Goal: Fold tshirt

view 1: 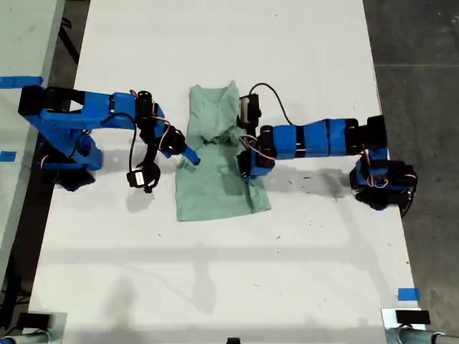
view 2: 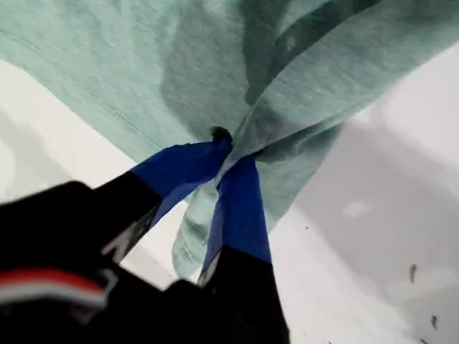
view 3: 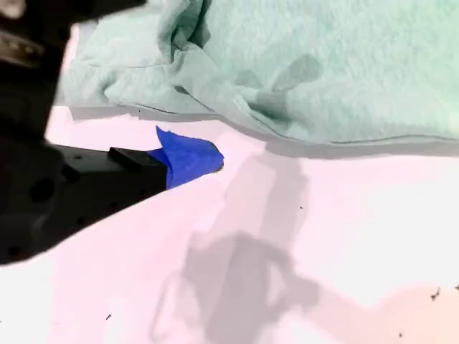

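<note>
Pinching a bunched fold of the tshirt (view 2: 107, 64), my first hand (view 2: 229, 154) has both blue fingers pressed together on the cloth, which hangs gathered around them above the white surface (view 2: 373, 236). In the exterior view this hand (view 1: 247, 168) sits at the edge of the tshirt (view 1: 215, 186) nearer that view's right, on the arm that reaches in from that side.

My second hand (view 3: 193, 154) is over bare surface just beside the hem of the tshirt (view 3: 344, 64), apart from the cloth. Only one blue fingertip shows, so I cannot tell whether it is spread or pressed together. The exterior view puts it (view 1: 191, 157) at the tshirt's other edge.

The tshirt lies mid-surface (view 1: 229, 272) between the two arms, rumpled across its middle and flat at the near end.
</note>
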